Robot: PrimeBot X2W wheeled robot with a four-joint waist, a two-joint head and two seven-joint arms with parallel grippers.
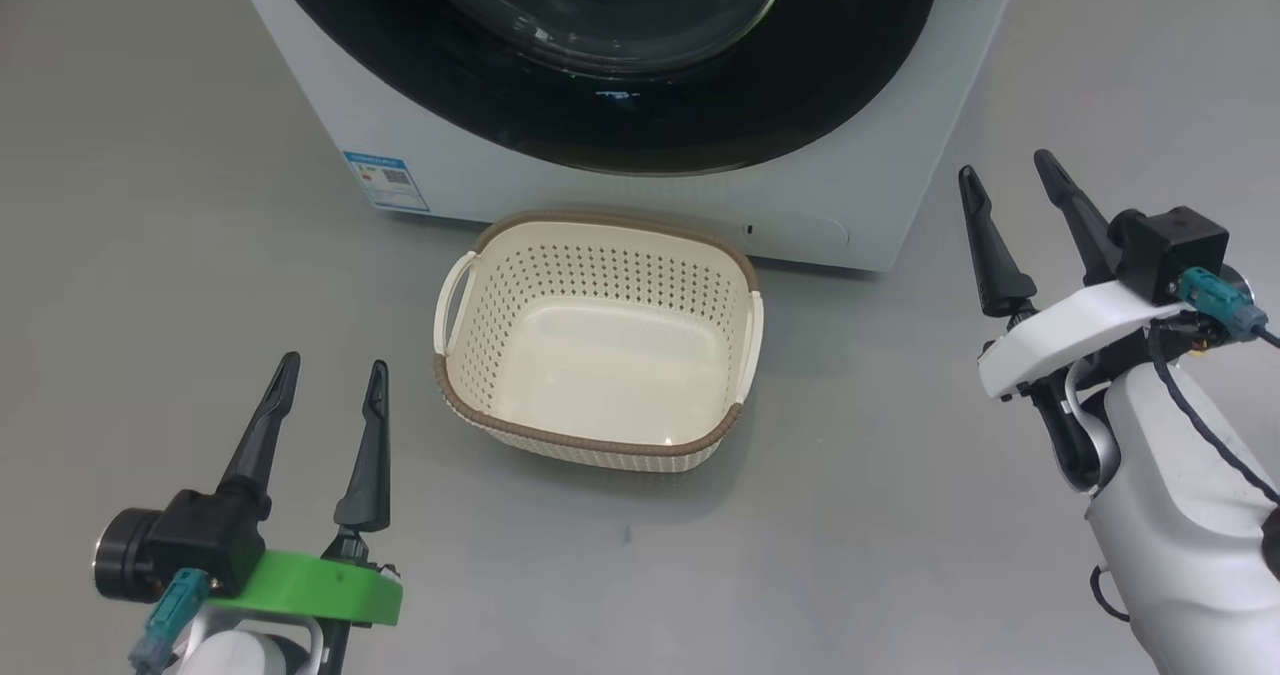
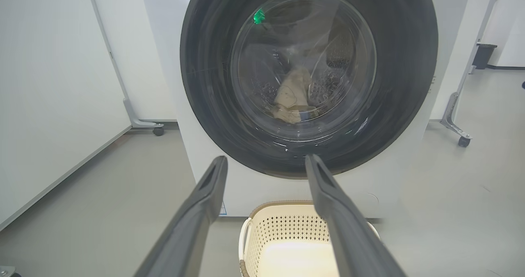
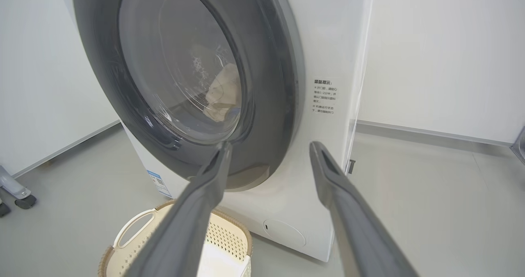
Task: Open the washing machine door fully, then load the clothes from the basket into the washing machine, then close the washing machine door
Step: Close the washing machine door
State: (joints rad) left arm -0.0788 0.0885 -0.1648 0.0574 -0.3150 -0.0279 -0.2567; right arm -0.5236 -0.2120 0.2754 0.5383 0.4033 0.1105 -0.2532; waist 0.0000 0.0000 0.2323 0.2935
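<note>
At the bottom of my head view, nearest to me, my left gripper (image 1: 334,360) hovers over the grey floor (image 1: 150,255). Its two dark fingers are spread wide, with nothing between them. My right gripper (image 1: 1003,162) hangs further out on the right side, its fingers parted just as wide and just as empty (my right wrist view looks between them at the machine's front right edge).

On the floor between the two sits the basket (image 1: 590,445), brown rim up, a white handle on each side, its smooth cream bottom in plain sight. Neither gripper touches it. The left one is near its front left corner, and the right one is well apart from it to the right.

Just behind the basket stands the washing machine (image 1: 820,205), with a blue label (image 1: 385,180) low on the left of its white front. I cannot tell whether the basket's far rim touches it.

The washing machine door (image 1: 500,85) lies closed against that front, a glossy black ring around a bulging glass bowl. Behind the glass, in the drum, the clothes (image 2: 293,96) lie in a cream-yellow heap with a bit of blue at the bottom.

Beyond the machine are white wall panels (image 2: 53,84) on wheeled feet (image 2: 158,130).
</note>
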